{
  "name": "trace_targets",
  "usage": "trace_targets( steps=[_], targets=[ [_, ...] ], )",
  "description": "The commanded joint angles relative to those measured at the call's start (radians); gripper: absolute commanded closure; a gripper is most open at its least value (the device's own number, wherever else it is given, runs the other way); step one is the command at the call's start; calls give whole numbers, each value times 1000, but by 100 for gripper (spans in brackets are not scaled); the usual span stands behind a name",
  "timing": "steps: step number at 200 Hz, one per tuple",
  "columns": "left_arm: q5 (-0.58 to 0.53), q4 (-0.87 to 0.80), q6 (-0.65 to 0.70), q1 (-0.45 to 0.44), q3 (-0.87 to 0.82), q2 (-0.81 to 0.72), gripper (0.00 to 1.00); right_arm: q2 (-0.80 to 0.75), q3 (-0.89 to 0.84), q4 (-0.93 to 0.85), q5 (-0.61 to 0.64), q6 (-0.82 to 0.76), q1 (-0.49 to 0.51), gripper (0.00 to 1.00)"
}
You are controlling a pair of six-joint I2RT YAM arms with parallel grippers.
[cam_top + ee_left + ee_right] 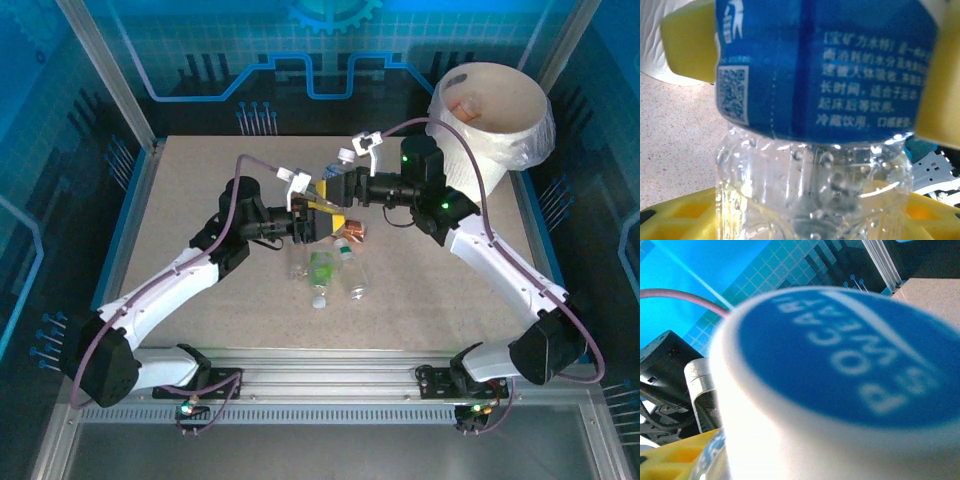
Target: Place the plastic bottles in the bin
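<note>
A clear plastic bottle with a blue label [815, 75] hangs above the table between both arms. My left gripper [318, 212] is shut on its clear lower body, with the yellow fingers [675, 217] low in the left wrist view. My right gripper [342, 186] reaches in from the right, and its yellow fingers [687, 45] are closing on both sides of the label. The bottle's white cap with a blue top [840, 355] sits right against the right wrist camera. The bin [490, 115], a white lined bucket, stands at the far right corner with a bottle [465, 103] inside.
More bottles lie on the table just below the grippers: a green-labelled one [320, 268], a clear one [355, 275] and another clear one [297, 262], along with a copper-coloured can [350, 232]. Metal frame posts and blue walls enclose the table.
</note>
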Motion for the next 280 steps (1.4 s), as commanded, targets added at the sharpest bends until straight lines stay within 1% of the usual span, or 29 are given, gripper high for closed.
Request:
trace_targets(
  steps=[1,11,18,36,41,47,56,66,75,91,115,148,174,187,214,237,243,259,275,280],
  targets=[
    [-25,3,22,-6,44,7,51,-8,24,-2,16,-32,10,39],
    [-44,-11,20,-7,44,7,48,-8,30,-15,28,-42,10,43],
    [-56,-18,20,-7,43,8,44,-5,37,-29,44,-52,9,44],
    [-134,-72,24,-7,50,4,28,-2,58,-86,114,-81,9,47],
    [-169,-121,35,-6,61,6,22,-2,64,-106,145,-89,7,47],
    [-213,-177,49,-7,78,7,17,-1,70,-127,179,-96,6,47],
    [-262,-239,70,-5,91,7,14,-2,75,-151,227,-107,0,47],
    [-301,-272,80,-5,93,3,10,-3,76,-170,276,-110,-10,47],
    [-333,-287,78,-5,87,-5,6,-4,78,-184,309,-109,-24,47],
    [-364,-296,79,-4,70,-25,2,-6,80,-203,360,-102,-52,48],
    [-472,-323,76,-3,39,-71,1,-12,88,-222,430,-82,-109,49],
    [-683,-368,49,0,-19,-142,1,10,143,-229,468,-69,-249,50],
    [-804,-404,17,9,-71,-199,1,63,234,-225,517,-89,-356,51],
    [-829,-416,2,22,-100,-230,1,105,296,-209,574,-123,-394,51],
    [-847,-424,-38,55,-162,-295,1,211,455,-177,771,-174,-451,52],
    [-857,-426,-71,82,-213,-347,1,298,574,-136,861,-180,-480,52],
    [-860,-424,-78,88,-225,-358,1,318,601,-131,900,-182,-481,52],
    [-863,-415,-96,105,-253,-384,1,372,637,-89,994,-176,-482,52],
    [-860,-406,-110,119,-273,-396,1,407,626,-8,1079,-152,-478,52],
    [-861,-405,-113,123,-275,-397,1,418,617,21,1127,-153,-473,52]
  ],
)
